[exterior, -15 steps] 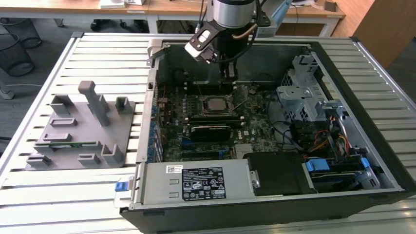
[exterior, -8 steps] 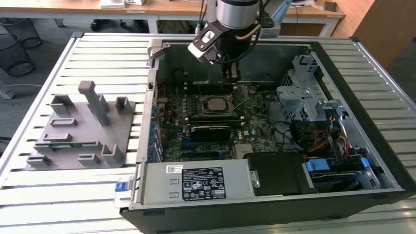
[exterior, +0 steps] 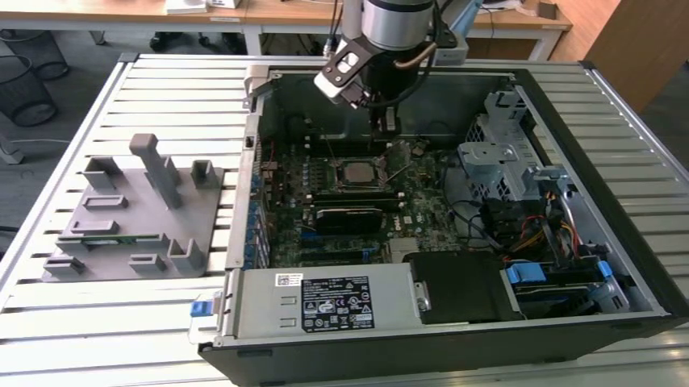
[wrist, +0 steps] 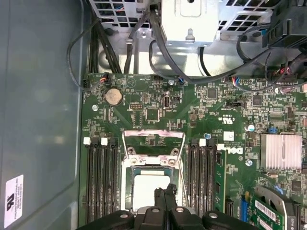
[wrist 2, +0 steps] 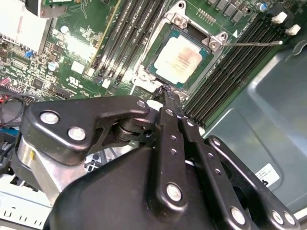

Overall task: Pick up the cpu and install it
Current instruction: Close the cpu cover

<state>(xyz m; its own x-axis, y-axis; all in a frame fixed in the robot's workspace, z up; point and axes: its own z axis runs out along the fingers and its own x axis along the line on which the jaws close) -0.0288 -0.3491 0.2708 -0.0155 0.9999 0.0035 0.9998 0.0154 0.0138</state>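
The cpu [exterior: 353, 171] lies flat in the motherboard socket inside the open computer case [exterior: 603, 121], silvery top up. It also shows in both wrist views, the cpu [wrist 2: 178, 60] ringed by the socket frame and the cpu [wrist: 146, 189] partly covered by the fingers. The socket's metal load plate [wrist: 153, 140] is flipped open and its thin lever [wrist 2: 254, 43] stands free. My gripper [exterior: 383, 127] hangs just above the socket's edge. Its black fingertips [wrist 2: 164, 92] are pressed together and hold nothing, so the gripper [wrist: 165, 192] is shut.
Memory slots [wrist: 101, 177] flank the socket on both sides. A drive cage [exterior: 498, 157] and cables fill the case on the exterior view's right, with a power supply [exterior: 323, 302] at the front. A grey fixture [exterior: 129, 214] holding a green stick sits on the slatted table [exterior: 64, 322].
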